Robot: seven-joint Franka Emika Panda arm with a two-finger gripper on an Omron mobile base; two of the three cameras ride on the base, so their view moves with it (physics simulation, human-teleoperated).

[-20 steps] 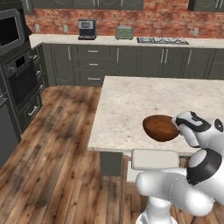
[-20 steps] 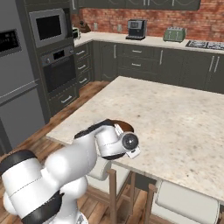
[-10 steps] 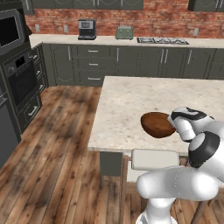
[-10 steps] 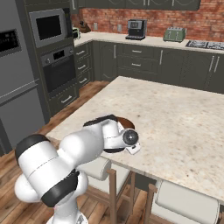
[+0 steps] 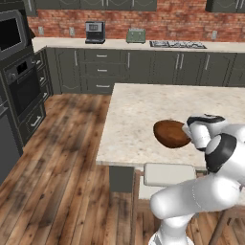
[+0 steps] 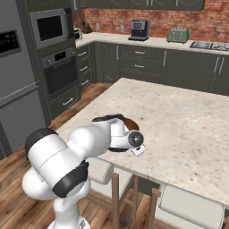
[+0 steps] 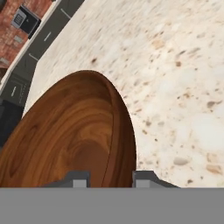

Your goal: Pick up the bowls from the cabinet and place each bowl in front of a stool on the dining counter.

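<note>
Over the dining counter (image 5: 139,115), the jaws are clamping the wooden bowl's (image 5: 171,133) rim, holding it tilted. Releasing tilted risks it rolling toward the stool (image 5: 168,174) edge.

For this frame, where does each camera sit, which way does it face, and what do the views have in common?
Left base view: behind the arm's left, facing the dining counter; white arm lower right, wooden bowl at the gripper.
Right base view: behind its right, same counter; arm lower left covers most of the bowl.
Hand view: on the hand, looking along the fingers clamped on the bowl's rim.
Shared: bowl and counter; base views also share the stool.
</note>
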